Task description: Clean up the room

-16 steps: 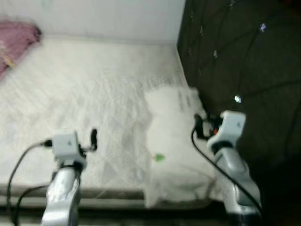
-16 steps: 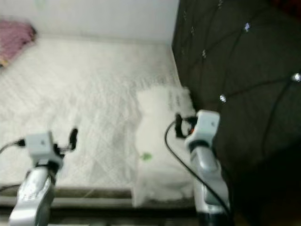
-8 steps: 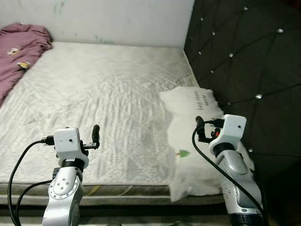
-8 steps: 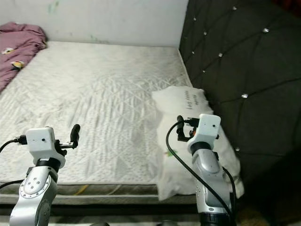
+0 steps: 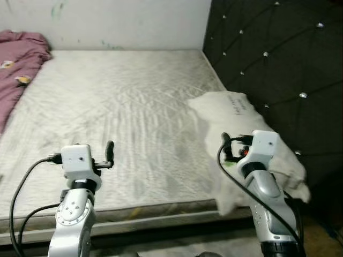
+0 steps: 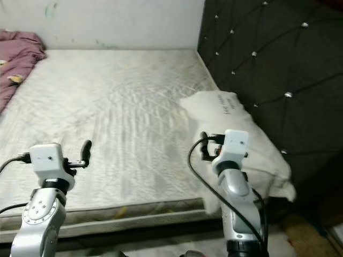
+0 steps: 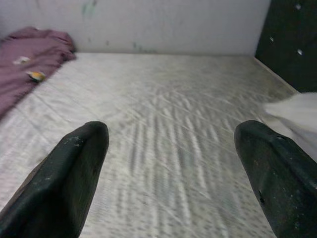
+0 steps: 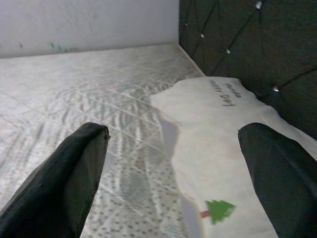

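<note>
Moving along the near edge of the bed point(image 5: 123, 101), both sets of jaws spread wide and empty, right gripper point(image 8: 173, 173) just passing in front of the white pillow point(image 5: 241, 128) slumped against the dark headboard point(image 5: 278, 59).

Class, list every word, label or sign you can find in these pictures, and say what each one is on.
Dark handwriting-style print on the white pillow: two short lines, too blurred to read.
Small green tree picture on the same pillow: a sign, no words.
Nothing else carries text.
</note>
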Tool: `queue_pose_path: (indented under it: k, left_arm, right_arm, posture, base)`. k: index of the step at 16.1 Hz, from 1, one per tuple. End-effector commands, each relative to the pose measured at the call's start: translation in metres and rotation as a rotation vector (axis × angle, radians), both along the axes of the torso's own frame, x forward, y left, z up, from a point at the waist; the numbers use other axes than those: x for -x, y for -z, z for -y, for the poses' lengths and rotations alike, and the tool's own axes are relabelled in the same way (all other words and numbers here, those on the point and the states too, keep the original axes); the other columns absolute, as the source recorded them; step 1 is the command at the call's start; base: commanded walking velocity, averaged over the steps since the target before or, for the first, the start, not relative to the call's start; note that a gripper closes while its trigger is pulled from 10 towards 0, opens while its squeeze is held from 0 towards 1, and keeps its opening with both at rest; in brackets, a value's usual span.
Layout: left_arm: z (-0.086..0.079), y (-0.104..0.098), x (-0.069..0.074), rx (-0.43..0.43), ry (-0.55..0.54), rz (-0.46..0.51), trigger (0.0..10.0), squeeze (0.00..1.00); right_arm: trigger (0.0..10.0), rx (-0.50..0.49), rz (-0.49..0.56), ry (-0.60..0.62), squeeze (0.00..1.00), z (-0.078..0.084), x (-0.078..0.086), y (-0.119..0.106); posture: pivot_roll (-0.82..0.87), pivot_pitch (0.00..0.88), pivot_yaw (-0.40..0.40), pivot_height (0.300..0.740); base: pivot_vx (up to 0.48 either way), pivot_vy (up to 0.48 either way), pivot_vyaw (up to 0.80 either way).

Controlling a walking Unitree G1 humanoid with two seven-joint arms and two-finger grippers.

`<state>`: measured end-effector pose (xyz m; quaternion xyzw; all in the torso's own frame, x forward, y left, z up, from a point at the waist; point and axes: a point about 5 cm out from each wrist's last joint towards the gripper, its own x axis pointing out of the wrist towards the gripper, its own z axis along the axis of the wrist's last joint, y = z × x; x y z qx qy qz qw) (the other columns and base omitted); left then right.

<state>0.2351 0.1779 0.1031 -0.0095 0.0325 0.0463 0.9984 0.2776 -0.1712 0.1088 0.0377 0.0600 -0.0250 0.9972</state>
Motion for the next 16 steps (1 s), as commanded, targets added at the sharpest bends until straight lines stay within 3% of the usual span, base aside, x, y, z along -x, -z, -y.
queue_pose_path:
  k: [1,16]
  left_arm:
    - [0.0069,-0.0006,-0.0016,0.015,0.025,-0.002,10.0,0.00]
    - [0.0065,-0.0002,-0.0015,0.028,0.014,-0.008,10.0,0.00]
  right_arm:
    - [10.0,0.020,0.011,0.031,0.00,0.0104,0.0006,-0.0032]
    - [10.0,0.021,0.000,0.041,0.00,0.0124,0.0008,-0.0009]
  posture:
    - [0.00,0.013,0.001,0.740]
    - [0.00,0.020,-0.002,0.740]
  base:
    - [0.000,0.458,0.00]
    - [0.000,0.444,0.00]
